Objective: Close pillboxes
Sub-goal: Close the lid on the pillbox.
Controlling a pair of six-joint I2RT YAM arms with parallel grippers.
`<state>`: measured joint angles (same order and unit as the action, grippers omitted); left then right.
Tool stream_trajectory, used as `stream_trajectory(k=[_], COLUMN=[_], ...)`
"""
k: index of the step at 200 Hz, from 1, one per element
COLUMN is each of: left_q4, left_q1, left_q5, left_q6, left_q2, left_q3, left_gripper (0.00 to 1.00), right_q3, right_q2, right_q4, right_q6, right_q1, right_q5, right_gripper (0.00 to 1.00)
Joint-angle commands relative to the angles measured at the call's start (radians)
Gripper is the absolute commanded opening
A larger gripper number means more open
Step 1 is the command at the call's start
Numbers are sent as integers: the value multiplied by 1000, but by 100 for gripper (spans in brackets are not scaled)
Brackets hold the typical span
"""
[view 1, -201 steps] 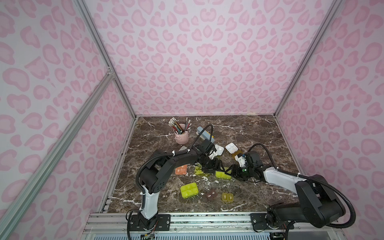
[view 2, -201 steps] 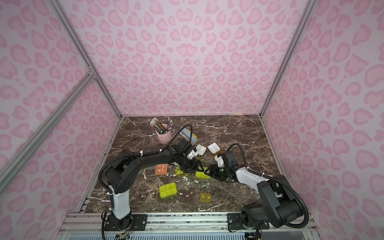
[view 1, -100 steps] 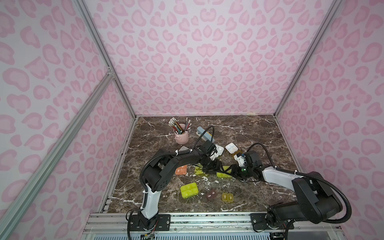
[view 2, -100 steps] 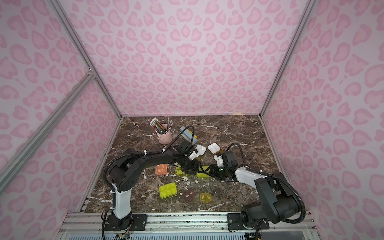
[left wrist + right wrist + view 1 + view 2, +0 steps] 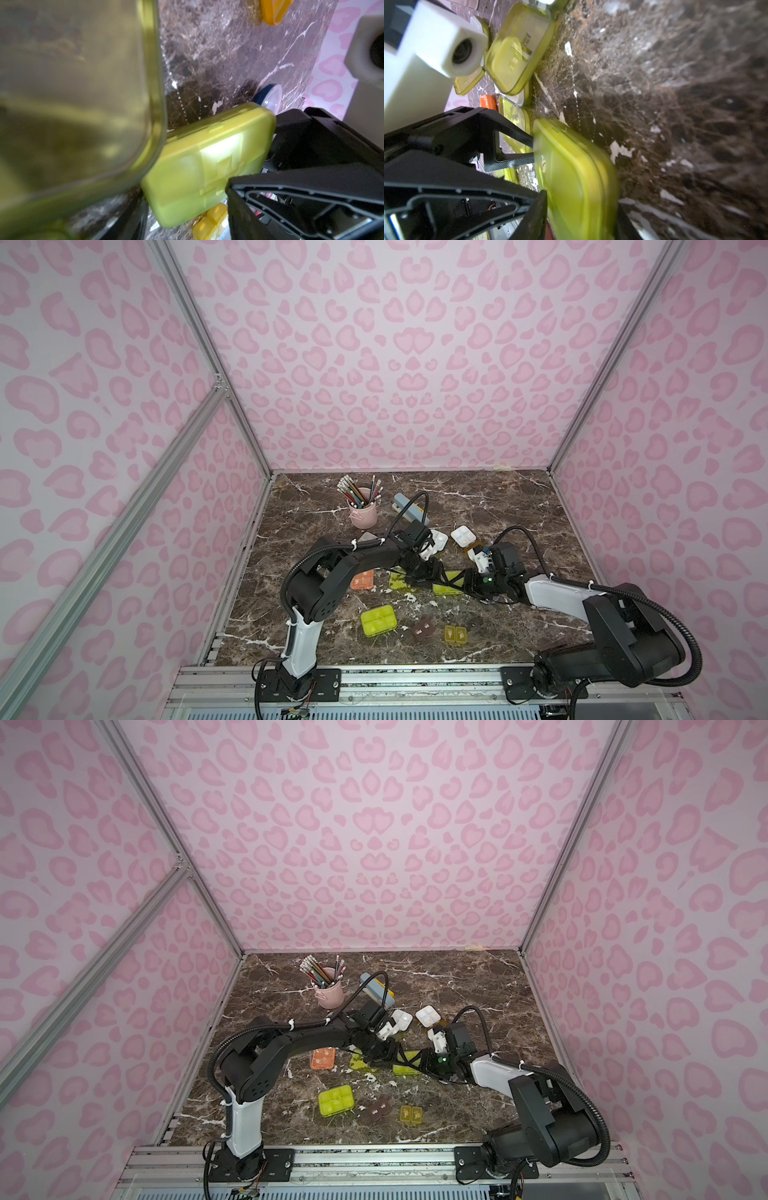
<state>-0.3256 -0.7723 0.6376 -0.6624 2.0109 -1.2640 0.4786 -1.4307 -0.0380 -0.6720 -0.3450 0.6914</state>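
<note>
Your right gripper (image 5: 580, 202) has its jaws on opposite sides of a closed lime pillbox (image 5: 577, 176), pressed against the plastic as far as the right wrist view shows, though the box is blurred there. In both top views you will find that box lying flat on the marble tabletop (image 5: 498, 506), in the middle, between the two arms.

Your left gripper (image 5: 431, 572) points in from the other side. One of its fingers (image 5: 517, 143) touches the end of the same box. Those jaws are apart. A see-through lime lid (image 5: 83, 93) fills much of the left wrist view, too close and soft to place.

For writing, look at the second lime lid (image 5: 519, 47) in the right wrist view: it carries raised marks at its centre, too blurred to read.

Nearer the robot's base sit three cases with lids down: a lime six-part box (image 5: 378, 620), a brown box (image 5: 424, 630) and a yellow box (image 5: 456, 634). The brown and yellow lids bear pale marks, too small to read.

A salmon box (image 5: 362, 580) lies just beside the left arm. Two white trays (image 5: 463, 536) lie open farther back, near the stapler (image 5: 409, 506) and the pencil cup (image 5: 363, 514).
</note>
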Motion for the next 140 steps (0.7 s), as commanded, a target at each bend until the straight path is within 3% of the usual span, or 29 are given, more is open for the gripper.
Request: stream_trajectory(k=[1, 140], left_q4=[15, -51], left_q1=[-2, 2], left_q5=[22, -22], left_q6=[9, 39], left_q2=[-4, -141], left_q3=[-4, 31], left_gripper=[62, 71], right_q3=[-12, -19], right_q2=[-4, 136], right_q4=[64, 177], right_q6=[11, 11], right_q1=[-4, -5], right_q5=[-39, -106], right_gripper=[47, 62])
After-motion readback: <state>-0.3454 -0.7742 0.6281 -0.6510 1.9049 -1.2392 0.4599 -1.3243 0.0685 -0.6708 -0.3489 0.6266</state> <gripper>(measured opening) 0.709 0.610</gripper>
